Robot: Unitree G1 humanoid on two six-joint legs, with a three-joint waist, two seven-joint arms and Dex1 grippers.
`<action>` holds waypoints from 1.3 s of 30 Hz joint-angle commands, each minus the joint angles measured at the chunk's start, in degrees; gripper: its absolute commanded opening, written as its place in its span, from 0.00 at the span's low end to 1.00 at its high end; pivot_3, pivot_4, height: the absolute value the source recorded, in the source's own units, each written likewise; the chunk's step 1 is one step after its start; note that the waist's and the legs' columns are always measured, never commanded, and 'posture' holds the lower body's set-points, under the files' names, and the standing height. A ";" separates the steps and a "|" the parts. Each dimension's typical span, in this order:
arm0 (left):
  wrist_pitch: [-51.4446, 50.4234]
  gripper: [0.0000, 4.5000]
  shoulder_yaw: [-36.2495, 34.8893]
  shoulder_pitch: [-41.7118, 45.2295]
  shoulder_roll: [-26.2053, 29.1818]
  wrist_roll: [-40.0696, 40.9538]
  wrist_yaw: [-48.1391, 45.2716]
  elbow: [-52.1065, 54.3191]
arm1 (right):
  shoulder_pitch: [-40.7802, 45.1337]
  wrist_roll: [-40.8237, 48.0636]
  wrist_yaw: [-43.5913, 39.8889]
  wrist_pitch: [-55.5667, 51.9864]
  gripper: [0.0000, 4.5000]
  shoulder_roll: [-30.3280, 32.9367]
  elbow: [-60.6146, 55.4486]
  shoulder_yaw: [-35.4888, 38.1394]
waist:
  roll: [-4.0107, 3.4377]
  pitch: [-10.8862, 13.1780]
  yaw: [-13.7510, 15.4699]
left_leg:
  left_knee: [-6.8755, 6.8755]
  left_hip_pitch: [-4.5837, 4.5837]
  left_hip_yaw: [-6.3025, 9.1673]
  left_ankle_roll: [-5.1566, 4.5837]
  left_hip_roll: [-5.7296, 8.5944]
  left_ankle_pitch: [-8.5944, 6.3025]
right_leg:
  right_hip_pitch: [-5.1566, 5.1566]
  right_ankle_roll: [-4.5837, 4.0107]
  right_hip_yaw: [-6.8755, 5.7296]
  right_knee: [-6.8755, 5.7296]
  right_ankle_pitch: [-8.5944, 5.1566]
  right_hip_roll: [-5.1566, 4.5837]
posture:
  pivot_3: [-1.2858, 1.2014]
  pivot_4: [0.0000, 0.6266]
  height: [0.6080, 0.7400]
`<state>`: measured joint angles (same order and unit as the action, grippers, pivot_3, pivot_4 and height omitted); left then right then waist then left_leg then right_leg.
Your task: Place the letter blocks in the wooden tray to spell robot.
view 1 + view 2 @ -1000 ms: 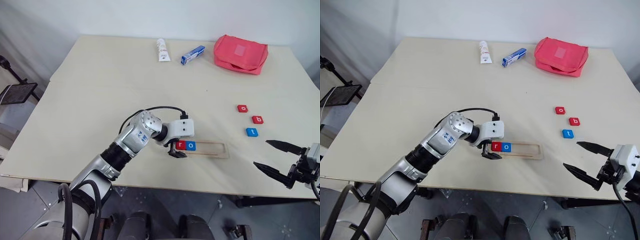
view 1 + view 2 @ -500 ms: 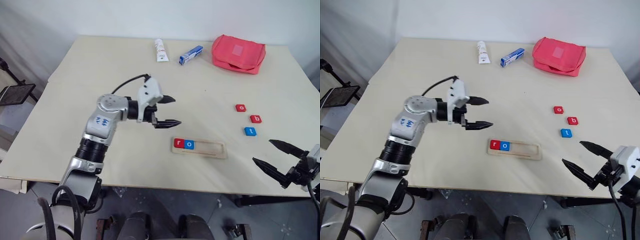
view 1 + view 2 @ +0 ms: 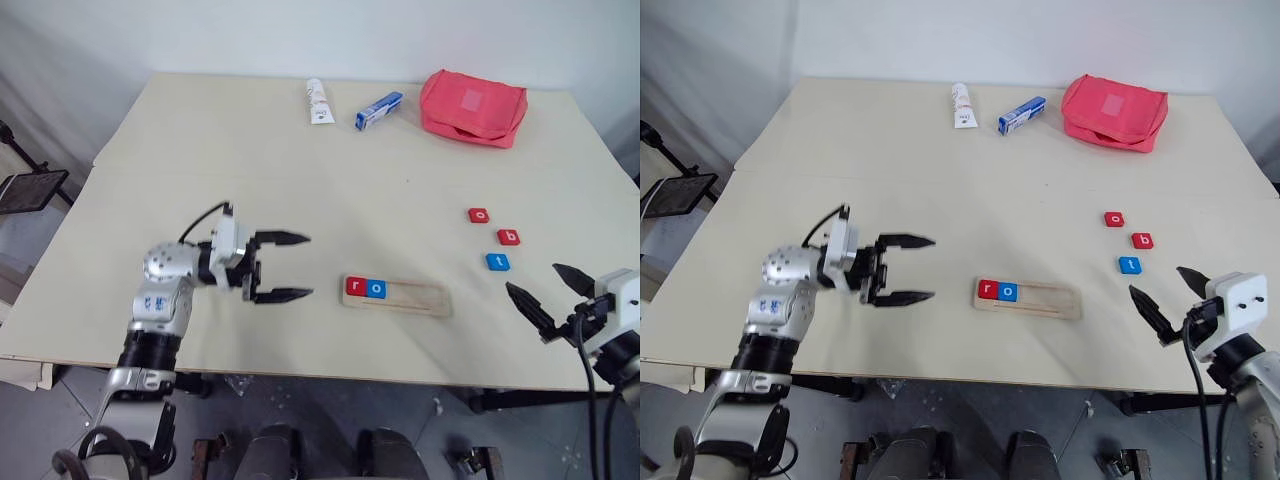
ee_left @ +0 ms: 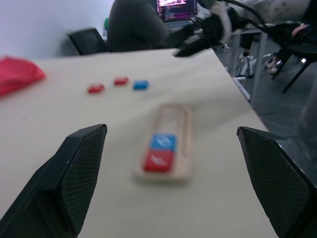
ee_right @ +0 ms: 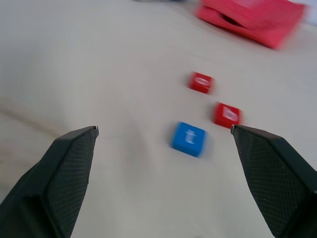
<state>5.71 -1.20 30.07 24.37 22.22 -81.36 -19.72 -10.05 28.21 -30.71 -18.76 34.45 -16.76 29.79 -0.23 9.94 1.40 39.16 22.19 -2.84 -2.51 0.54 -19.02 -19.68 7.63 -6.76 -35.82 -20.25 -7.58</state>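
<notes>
The wooden tray (image 3: 420, 298) lies near the table's front edge. A red "r" block (image 3: 355, 287) and a blue "o" block (image 3: 376, 289) sit at its left end. To its right, three loose letter blocks rest on the table: a red "o" (image 3: 479, 215), a red "b" (image 3: 509, 237) and a blue "t" (image 3: 498, 262). My left gripper (image 3: 310, 265) is open and empty, left of the tray and pointing toward it. My right gripper (image 3: 533, 277) is open and empty, just in front and to the right of the blue "t" (image 5: 188, 139).
A red pouch (image 3: 472, 106), a blue-and-white box (image 3: 379, 109) and a white tube (image 3: 318, 101) lie along the table's far edge. In the left wrist view, a seated person (image 4: 138, 25) is beyond the table's right side.
My left gripper has drawn back to the left from the tray's left end, leaving the "r" and "o" blocks in it. The right gripper has turned toward the loose blocks.
</notes>
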 commanded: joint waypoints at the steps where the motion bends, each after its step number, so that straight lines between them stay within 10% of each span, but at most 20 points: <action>1: 4.11 0.99 -0.48 0.47 -0.04 1.39 -2.54 -1.50 | 0.28 -0.07 6.35 -5.38 1.00 -0.91 -5.63 0.97 | 0.00 0.00 0.27 | 0.03 0.00 0.03 0.00 0.02 0.00 | 0.02 0.00 0.01 -0.01 0.00 -0.01 | 0.52 0.24 1.00; 39: 9.31 0.99 -1.10 -0.35 -0.56 3.34 -3.82 -5.27 | 6.49 0.84 7.17 -11.52 1.00 1.58 0.91 3.11 | -0.01 -0.01 -0.12 | 0.00 -0.02 0.04 -0.06 0.12 -0.02 | 0.03 0.00 0.11 -0.04 0.00 -0.05 | 0.52 0.24 1.00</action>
<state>14.97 -1.74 29.67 23.56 24.50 -85.12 -26.75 -4.20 29.00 -23.18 -31.31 34.99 -15.31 30.97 -0.24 9.93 1.28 39.16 22.16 -2.80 -2.57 0.65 -19.04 -19.65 7.63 -6.65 -35.87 -20.25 -7.63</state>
